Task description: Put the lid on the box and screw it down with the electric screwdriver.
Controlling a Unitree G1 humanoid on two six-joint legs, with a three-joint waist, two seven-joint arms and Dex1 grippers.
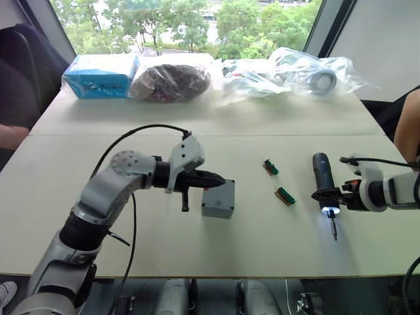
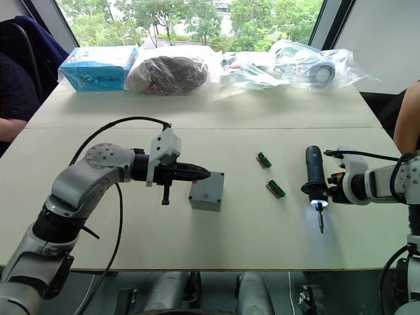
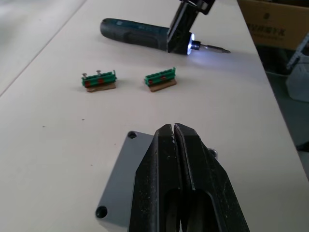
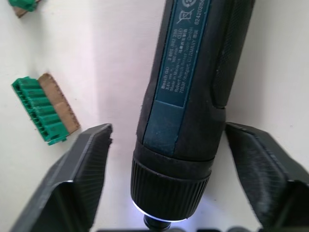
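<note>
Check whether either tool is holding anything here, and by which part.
Nothing is held. The right tool is open astride the dark blue-black pen-shaped screwdriver near its lit tip; the left tool is shut, empty, over the grey box.

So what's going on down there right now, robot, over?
Left end effector shut, resting over the lidded box. Right end effector open, straddling the electric screwdriver, tip light on. Two green connector strips between them, not blocking.

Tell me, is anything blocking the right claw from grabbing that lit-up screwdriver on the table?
Nothing visible does. The right gripper is open with a finger on each side of the electric screwdriver. The nearest green connector strip lies off to one side.
</note>
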